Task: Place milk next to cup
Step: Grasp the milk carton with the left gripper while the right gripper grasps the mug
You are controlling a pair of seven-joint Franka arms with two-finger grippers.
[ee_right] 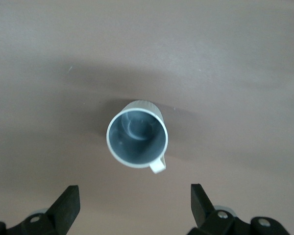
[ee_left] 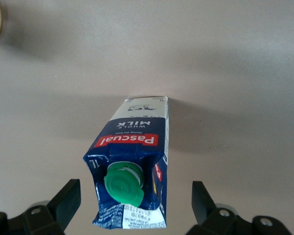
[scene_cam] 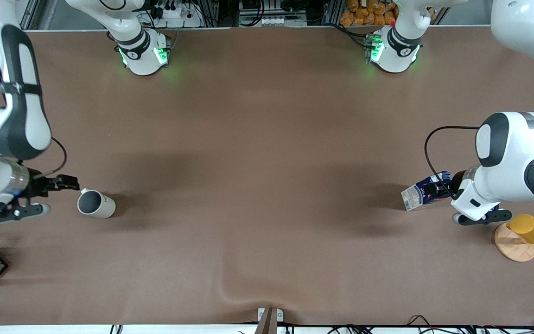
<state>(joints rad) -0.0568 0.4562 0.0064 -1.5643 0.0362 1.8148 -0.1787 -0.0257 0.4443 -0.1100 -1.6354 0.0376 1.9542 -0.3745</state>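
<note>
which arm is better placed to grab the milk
Left. The left gripper is open, its fingers on either side of the milk, which stands upright. The right gripper is open beside the cup at the right arm's end.

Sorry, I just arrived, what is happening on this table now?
Two robot arms work at opposite ends of the table. The left gripper hangs with open jaws over the milk, which stands at the left arm's end and is not gripped yet. The right gripper, jaws open too, hangs close to the cup, which stands upright and empty at the right arm's end. The milk is not yet next to the cup.
</note>
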